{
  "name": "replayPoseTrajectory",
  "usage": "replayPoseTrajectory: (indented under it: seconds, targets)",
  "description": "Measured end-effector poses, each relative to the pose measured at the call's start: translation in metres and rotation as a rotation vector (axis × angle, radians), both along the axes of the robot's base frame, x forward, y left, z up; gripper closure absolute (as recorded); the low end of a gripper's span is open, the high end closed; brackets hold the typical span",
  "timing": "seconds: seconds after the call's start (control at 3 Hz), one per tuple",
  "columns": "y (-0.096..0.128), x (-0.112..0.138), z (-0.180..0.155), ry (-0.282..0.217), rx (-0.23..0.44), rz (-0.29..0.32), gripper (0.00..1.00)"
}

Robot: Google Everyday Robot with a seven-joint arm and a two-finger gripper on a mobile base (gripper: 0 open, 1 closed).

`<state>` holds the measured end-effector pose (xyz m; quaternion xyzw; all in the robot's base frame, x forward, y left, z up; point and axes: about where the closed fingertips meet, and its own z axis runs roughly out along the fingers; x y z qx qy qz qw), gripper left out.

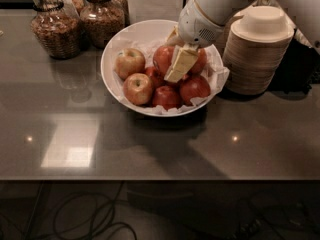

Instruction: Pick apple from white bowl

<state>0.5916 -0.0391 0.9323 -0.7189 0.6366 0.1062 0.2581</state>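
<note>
The white bowl (112, 54), wide and lined with crumpled white paper, sits at the back middle of the dark counter. It holds several apples. The large red-orange apple (163, 58) is near the bowl's centre, with another red one (199, 63) to its right. Two yellow-green blushed apples (130, 62) (138, 88) lie at the left, and darker red ones (194, 88) at the front. My gripper (179, 66) reaches down from the upper right into the bowl, its fingers closed around the red-orange apple, lifting it. It hides part of both upper red apples.
A tall stack of beige disposable bowls (260, 49) stands close to the bowl's right side. Two glass jars (52, 26) (102, 14) of brown food stand at the back left. The counter's front edge (160, 178) runs across the lower part, with cables on the floor below.
</note>
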Motion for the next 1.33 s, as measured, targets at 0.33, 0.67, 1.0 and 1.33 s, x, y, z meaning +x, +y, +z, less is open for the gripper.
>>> replayPoseTrajectory:
  seconds: [0.33, 0.67, 1.0, 1.33]
  targets:
    - [0.000, 0.000, 0.000, 0.000, 0.000, 0.000, 1.00]
    - [0.004, -0.003, 0.004, -0.019, 0.000, 0.004, 1.00]
    - [0.018, -0.020, 0.040, -0.120, 0.024, 0.038, 1.00]
    - [0.025, -0.039, 0.078, -0.226, 0.048, 0.056, 1.00]
